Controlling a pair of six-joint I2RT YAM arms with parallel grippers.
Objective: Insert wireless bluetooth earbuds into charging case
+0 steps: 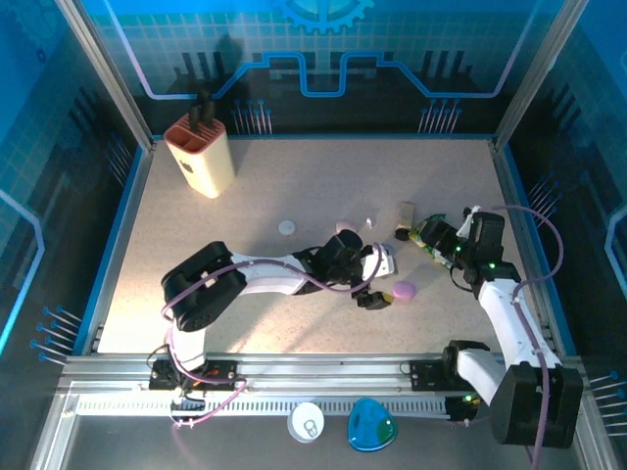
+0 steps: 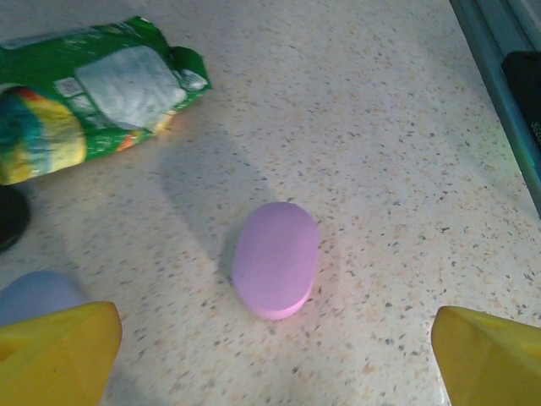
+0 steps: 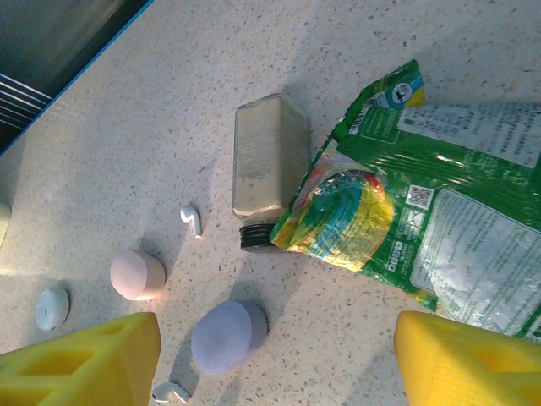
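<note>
Landmark: green snack packet [image 3: 439, 211], crumpled and lying flat on the speckled table [image 3: 355, 51].
Left gripper [image 2: 270, 364]: its yellow fingers are spread wide with nothing between them. It hovers over the table, apart from the packet.
Right gripper [image 3: 270, 364]: its yellow fingers stand wide apart and grasp nothing. The packet lies just ahead of one finger.
Earbud A [image 3: 193, 221]: white and stemmed, loose on the table and outside any case. It lies on the side of the bottle away from the packet, near the pink case.
Earbud B [image 3: 169, 392]: white and loose on the table, just beside the lavender case on its side away from the packet. It sits at the frame's lower edge, close to a finger of the right gripper.
Bottle [image 3: 266, 165]: beige, lying on its side. Its dark cap touches the packet's crumpled corner.
Pink case [image 3: 138, 274]: a shut pebble, beyond the bottle from the packet.
Lavender case [image 3: 224, 336]: a shut pebble, near the packet's corner but apart from it.
Purple case [image 2: 275, 260]: a shut pebble lying alone near the packet. It is centred ahead of the left gripper and untouched.
White disc [image 3: 52, 308]: beyond the pink case, well apart from the packet.
Beige holder [image 1: 199, 152]: at the table's far corner, well apart from the packet.
</note>
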